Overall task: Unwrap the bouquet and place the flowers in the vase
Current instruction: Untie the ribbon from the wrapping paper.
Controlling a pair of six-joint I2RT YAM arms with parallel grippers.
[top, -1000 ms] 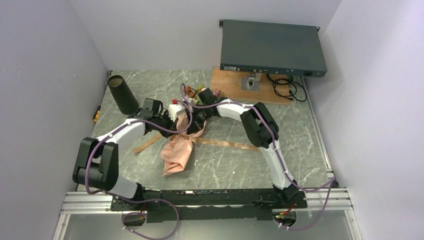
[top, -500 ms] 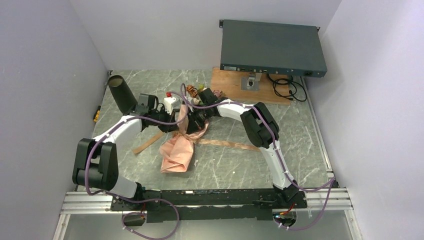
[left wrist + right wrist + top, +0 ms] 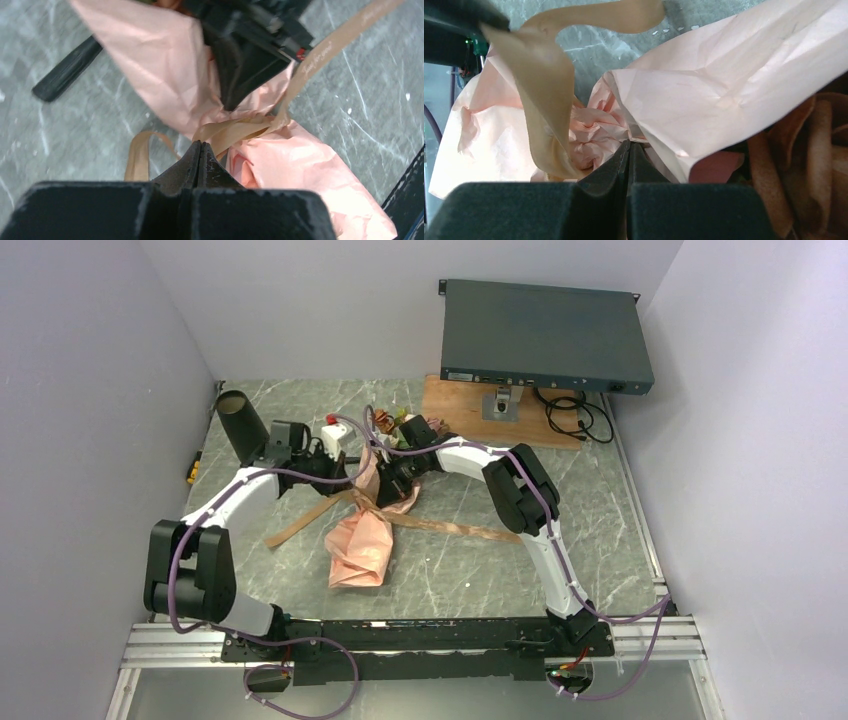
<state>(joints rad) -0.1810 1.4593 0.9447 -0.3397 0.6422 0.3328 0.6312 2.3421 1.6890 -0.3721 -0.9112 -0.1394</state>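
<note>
Black left tool [image 3: 200, 148] is fully closed, tips pinching the tan ribbon [image 3: 235, 131] right by its knot. Right tool [image 3: 629, 148] is closed too, tips pushed into the crinkled salmon-pink paper [image 3: 724, 75]; can't tell if it actually grips a fold. Rust-brown flowers [image 3: 819, 150] poke out just beside it. Bouquet [image 3: 365, 530] lies mid-counter between both arms, ribbon tails trailing left and right. Black vase [image 3: 243, 425] stands tilted at the far left of the counter [image 3: 600, 520]. Grey rack box [image 3: 545, 335] sits at the back right.
</note>
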